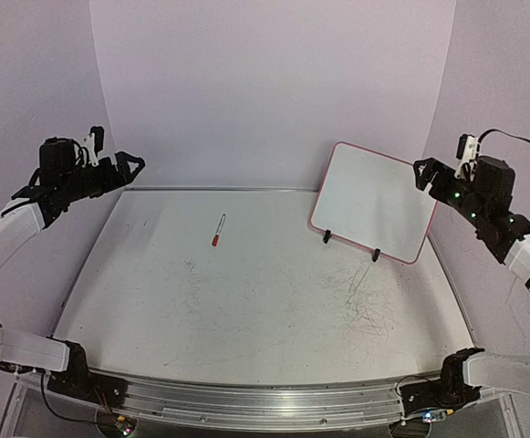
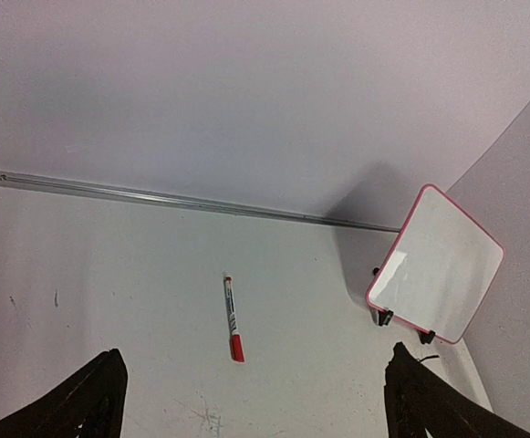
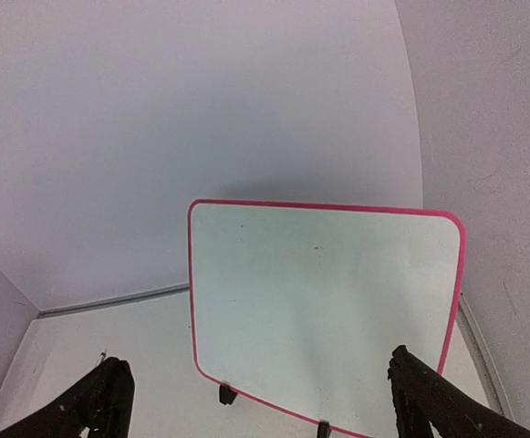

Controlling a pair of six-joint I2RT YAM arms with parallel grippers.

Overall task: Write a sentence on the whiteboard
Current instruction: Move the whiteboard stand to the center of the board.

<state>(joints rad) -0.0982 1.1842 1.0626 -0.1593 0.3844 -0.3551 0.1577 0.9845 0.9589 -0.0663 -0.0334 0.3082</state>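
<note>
The whiteboard (image 1: 374, 201) stands in the upper right of the overhead view, at the far right corner of the table (image 1: 246, 310). It is propped on two small black clip feet (image 1: 327, 237) and leans back towards the pale backdrop. It has a thin pink-red frame with rounded corners. Its glossy face is plain white in all three views, apart from a couple of tiny specks in the right wrist view.

A marker (image 1: 219, 229) lies flat on the table near the centre of the overhead frame, left of the board and well apart from it. It has a white barrel and a red cap, with the cap at the end nearer the bottom of the frame. In the left wrist view a dark band of print runs along the barrel, too small to read.

Faint grey scribbles (image 1: 365, 297) smudge the tabletop below the board, with fainter scuffs towards the middle. None of them forms a legible word.

The left gripper (image 1: 129, 164) hangs in the air at the upper left of the overhead frame. Its fingers (image 2: 91, 401) are spread wide with nothing between them. The right gripper (image 1: 426, 175) hovers at the upper right, just beside the board's right edge and not touching it. Its fingers (image 3: 105, 401) are also spread wide, and in its wrist view the board's lower part fills the gap between them.
</note>
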